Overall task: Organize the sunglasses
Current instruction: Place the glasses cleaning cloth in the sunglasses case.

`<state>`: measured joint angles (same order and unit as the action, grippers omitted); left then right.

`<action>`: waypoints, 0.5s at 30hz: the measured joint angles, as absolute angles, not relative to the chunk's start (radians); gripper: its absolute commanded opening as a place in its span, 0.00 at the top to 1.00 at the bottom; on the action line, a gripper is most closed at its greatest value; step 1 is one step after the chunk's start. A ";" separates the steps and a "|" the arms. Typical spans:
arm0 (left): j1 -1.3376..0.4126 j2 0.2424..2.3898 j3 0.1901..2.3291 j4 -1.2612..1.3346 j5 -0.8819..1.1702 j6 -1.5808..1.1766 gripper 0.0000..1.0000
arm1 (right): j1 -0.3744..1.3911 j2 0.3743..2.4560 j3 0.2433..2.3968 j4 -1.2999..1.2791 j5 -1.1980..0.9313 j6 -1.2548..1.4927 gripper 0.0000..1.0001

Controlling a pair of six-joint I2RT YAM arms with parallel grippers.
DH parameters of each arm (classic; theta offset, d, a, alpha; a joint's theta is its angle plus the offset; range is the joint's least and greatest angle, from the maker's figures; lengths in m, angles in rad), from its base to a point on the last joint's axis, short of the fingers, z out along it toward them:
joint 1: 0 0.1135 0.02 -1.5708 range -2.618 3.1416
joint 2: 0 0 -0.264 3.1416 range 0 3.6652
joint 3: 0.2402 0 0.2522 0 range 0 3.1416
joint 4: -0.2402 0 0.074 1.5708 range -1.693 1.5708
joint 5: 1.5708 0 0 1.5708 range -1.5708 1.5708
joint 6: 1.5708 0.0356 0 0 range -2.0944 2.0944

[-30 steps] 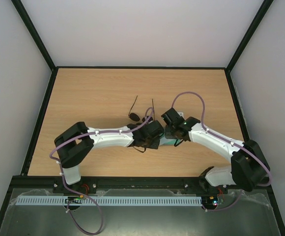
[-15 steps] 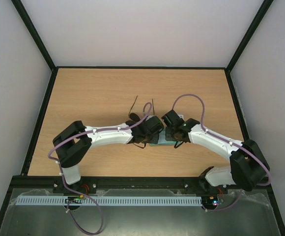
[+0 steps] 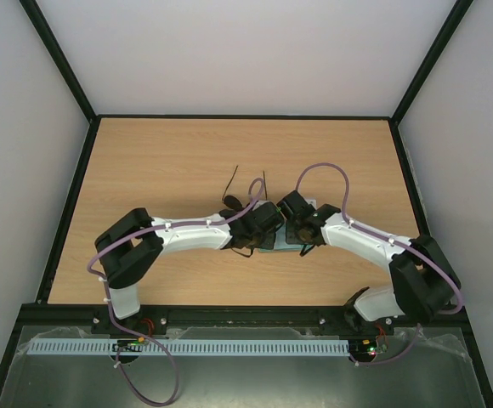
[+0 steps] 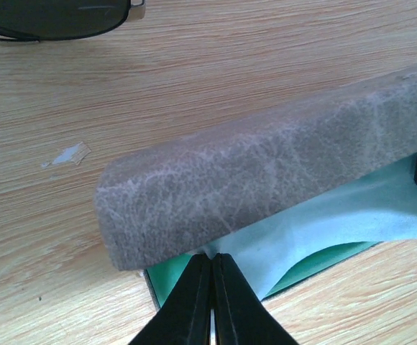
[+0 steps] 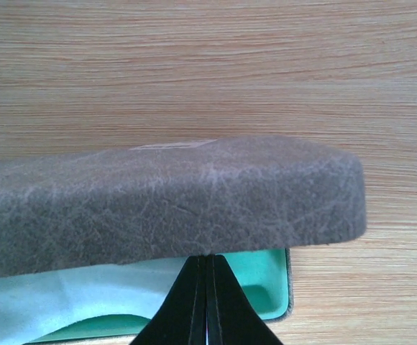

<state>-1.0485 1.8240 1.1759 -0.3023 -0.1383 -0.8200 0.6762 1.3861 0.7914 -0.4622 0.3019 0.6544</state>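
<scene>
The sunglasses (image 3: 232,201) lie on the table just beyond my left gripper, temple arms pointing away; one dark lens (image 4: 50,18) shows at the top of the left wrist view. The grey case lid (image 4: 266,180) is raised over its green inside (image 5: 266,280), which holds the light blue cloth (image 4: 323,215). My left gripper (image 4: 213,257) is shut, its tips on a corner of the cloth at the lid's lower edge. My right gripper (image 5: 207,257) is shut, its tips against the underside of the lid's rim (image 5: 165,198). Both grippers meet over the case (image 3: 274,245).
A small pale chip (image 4: 68,152) marks the wood left of the case. Black frame rails (image 3: 76,204) edge the wooden table (image 3: 161,161) on the left, right and far sides.
My left gripper has barely moved and is still at the case. My right gripper has shifted slightly left toward it. The sunglasses have not moved.
</scene>
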 measured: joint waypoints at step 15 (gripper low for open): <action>-1.048 1.844 1.143 -0.267 -0.139 -0.831 0.98 | 0.676 1.404 0.781 -0.428 0.321 0.655 0.99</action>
<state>-1.0485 1.8439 1.1435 -0.2668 -0.1387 -0.8314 0.6762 1.4036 0.7815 -0.4282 0.3214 0.6548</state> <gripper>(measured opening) 0.024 0.018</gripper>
